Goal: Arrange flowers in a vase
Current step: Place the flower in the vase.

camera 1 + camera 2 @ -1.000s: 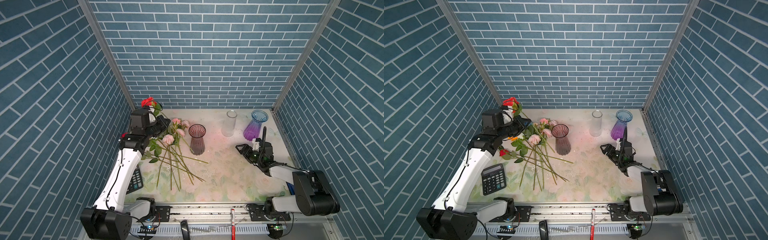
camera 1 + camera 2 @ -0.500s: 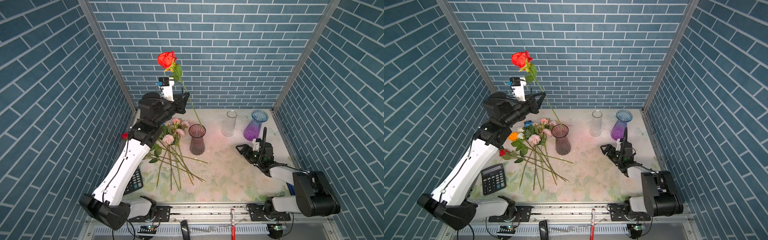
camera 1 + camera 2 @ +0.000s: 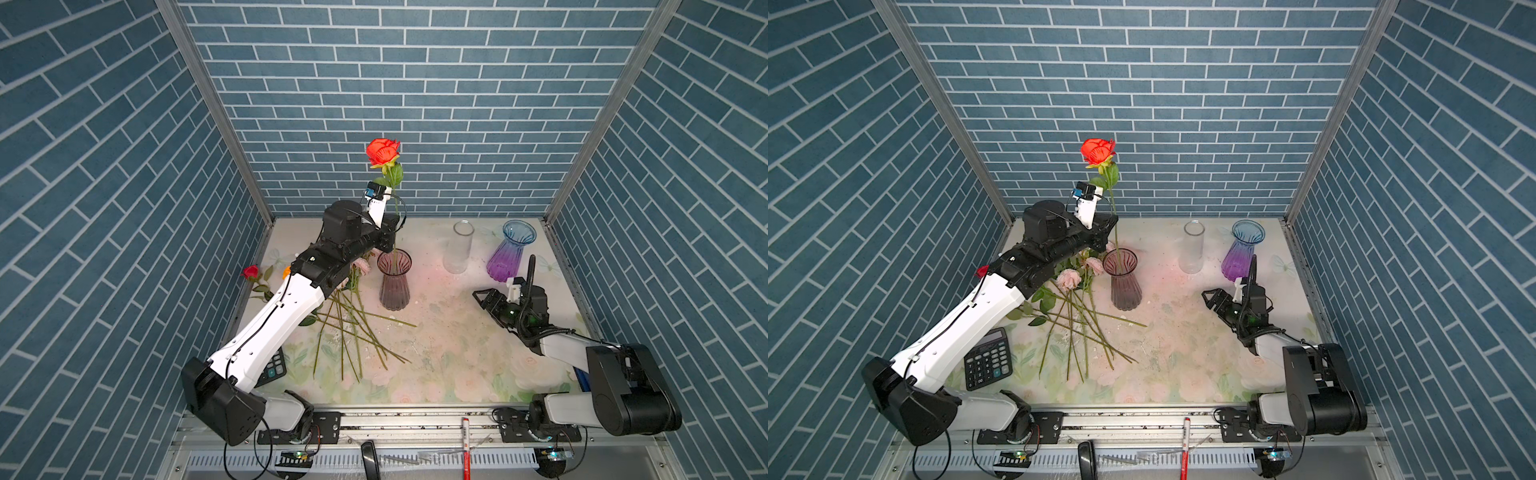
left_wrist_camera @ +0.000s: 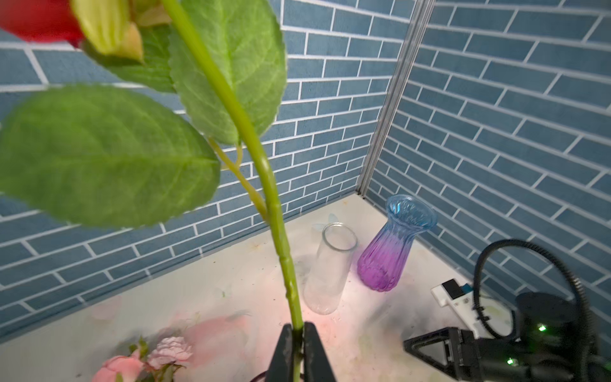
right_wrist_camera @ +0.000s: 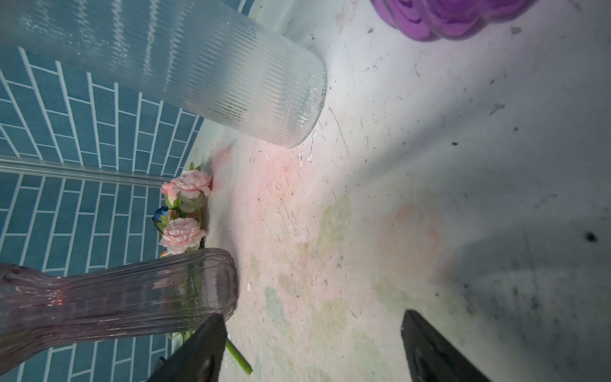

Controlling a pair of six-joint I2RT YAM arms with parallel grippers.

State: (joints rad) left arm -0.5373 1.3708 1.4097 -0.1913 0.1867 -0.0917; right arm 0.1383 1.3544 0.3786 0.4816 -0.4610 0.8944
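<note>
A red rose (image 3: 382,151) (image 3: 1097,150) stands upright over a smoky pink ribbed vase (image 3: 394,282) (image 3: 1123,282), its stem (image 4: 264,165) running down into the vase mouth. My left gripper (image 3: 395,226) (image 4: 297,334) is shut on that stem well above the rim, one finger hugging each side. The other flowers (image 3: 353,328) (image 3: 1075,320) lie in a heap left of the vase, pink blooms (image 5: 183,228) at the back. My right gripper (image 3: 482,297) (image 5: 314,337) rests low on the mat, open and empty, pointing towards the vase (image 5: 115,291).
A clear ribbed glass cylinder (image 3: 458,249) and a blue-to-purple vase (image 3: 509,253) stand at the back right. A black calculator (image 3: 987,358) lies at the front left under my left arm. A small red rose (image 3: 250,272) lies by the left wall.
My left arm lifted the red rose off the heap, swung it right and brought it down, so its stem now enters the smoky vase. The right arm has not moved.
</note>
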